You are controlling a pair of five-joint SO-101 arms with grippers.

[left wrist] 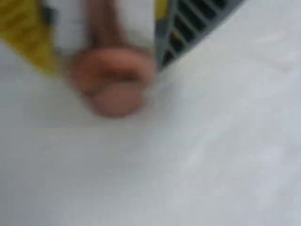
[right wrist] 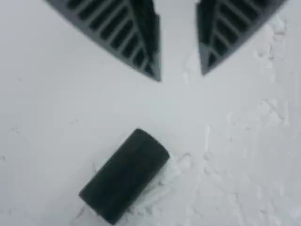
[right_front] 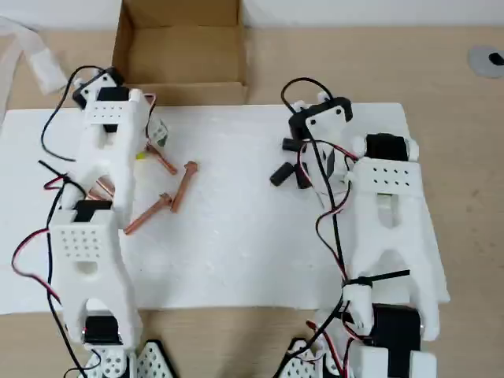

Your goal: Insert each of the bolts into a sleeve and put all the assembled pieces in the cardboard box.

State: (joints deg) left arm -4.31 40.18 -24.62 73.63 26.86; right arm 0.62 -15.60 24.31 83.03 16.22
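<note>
In the high view the left gripper (right_front: 156,138) sits in the upper left of the frame, low over the white foam sheet (right_front: 236,252), just below the near wall of the cardboard box (right_front: 181,47), which stands open at the top edge. Its jaws are open around the shaft of a copper bolt (left wrist: 113,80); in the left wrist view the rounded head pokes out past the ribbed grey finger (left wrist: 188,23), close above the foam. Right of that gripper a second bolt (right_front: 185,185) lies on the sheet with its head toward the top, and a third bolt (right_front: 146,215) lies slanted below it, the two nearly meeting end to end. The black sleeves (right_front: 283,175) are grouped right of centre, beside the front of the right arm and well apart from the bolts. The right gripper (right wrist: 178,70) hovers over the foam with its two ribbed fingers apart, holding nothing; one sleeve (right wrist: 124,176) lies on its side just ahead of the tips, touching neither. The sheet rests on a tan table (right_front: 457,94).
</note>
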